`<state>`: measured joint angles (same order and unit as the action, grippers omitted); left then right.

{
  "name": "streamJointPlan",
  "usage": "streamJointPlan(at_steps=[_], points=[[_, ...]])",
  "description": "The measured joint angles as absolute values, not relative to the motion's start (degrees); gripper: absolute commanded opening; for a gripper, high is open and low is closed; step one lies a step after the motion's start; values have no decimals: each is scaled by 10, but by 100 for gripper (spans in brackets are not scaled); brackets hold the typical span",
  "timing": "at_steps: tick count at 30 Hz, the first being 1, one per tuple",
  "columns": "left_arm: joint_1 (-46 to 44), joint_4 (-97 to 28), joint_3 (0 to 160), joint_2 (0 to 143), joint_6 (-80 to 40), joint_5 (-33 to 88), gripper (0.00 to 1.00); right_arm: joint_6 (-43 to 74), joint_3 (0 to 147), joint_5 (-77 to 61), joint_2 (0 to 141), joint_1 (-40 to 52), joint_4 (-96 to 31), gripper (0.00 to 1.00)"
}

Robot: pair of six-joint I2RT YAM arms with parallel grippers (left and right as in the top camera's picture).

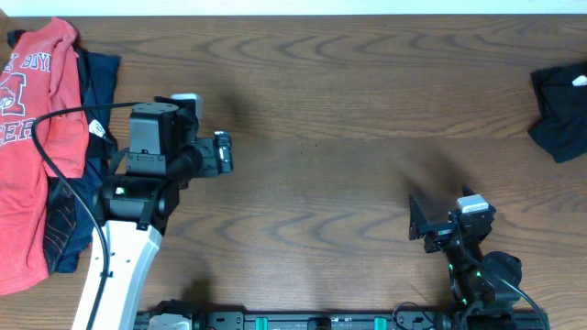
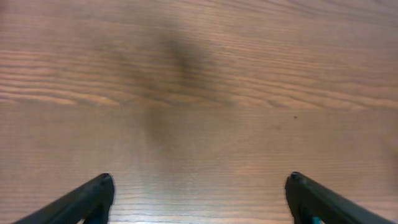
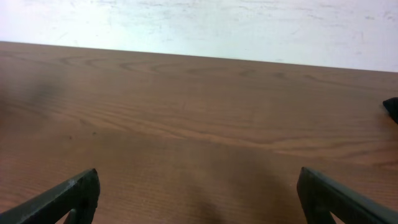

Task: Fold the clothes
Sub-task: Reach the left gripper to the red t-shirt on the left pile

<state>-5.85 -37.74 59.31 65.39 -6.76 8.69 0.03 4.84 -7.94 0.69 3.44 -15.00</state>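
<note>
The clothes, a coral-red T-shirt (image 1: 37, 147) with navy-and-white lettering, lie crumpled at the table's far left edge, partly over a dark navy cloth (image 1: 99, 71). My left gripper (image 1: 223, 152) hovers to the right of the shirt, apart from it. In the left wrist view the left gripper (image 2: 199, 182) stands open over bare wood, with nothing between its fingers. My right gripper (image 1: 417, 220) is low at the front right. It is open too, and the right wrist view shows this gripper (image 3: 199, 175) empty above the wooden table (image 3: 199, 124).
A second dark cloth (image 1: 561, 108) lies bunched at the back right edge; its tip (image 3: 392, 107) shows in the right wrist view. A black cable (image 1: 64, 156) from the left arm runs over the red shirt. A white wall (image 3: 199, 25) stands behind the table.
</note>
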Motion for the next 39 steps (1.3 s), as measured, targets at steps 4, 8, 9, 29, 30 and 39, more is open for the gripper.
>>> streamJointPlan(at_steps=[4, 8, 9, 29, 30, 39], points=[[-13, -388, 614, 689, -81, 80, 92, 0, 48, -79, 7, 34, -150, 99], [43, -421, 668, 746, -88, 73, 91, 0, 48, -79, 7, 34, -150, 99], [60, -428, 687, 761, -90, 73, 91, 0, 48, -79, 7, 34, -150, 99], [379, -516, 857, 985, -97, 83, 84, 0, 48, -79, 7, 34, -150, 99], [387, -518, 863, 997, -97, 86, 84, 0, 48, -79, 7, 34, -150, 99], [400, -561, 977, 1114, -96, 97, 81, 0, 48, -79, 7, 34, -150, 99]])
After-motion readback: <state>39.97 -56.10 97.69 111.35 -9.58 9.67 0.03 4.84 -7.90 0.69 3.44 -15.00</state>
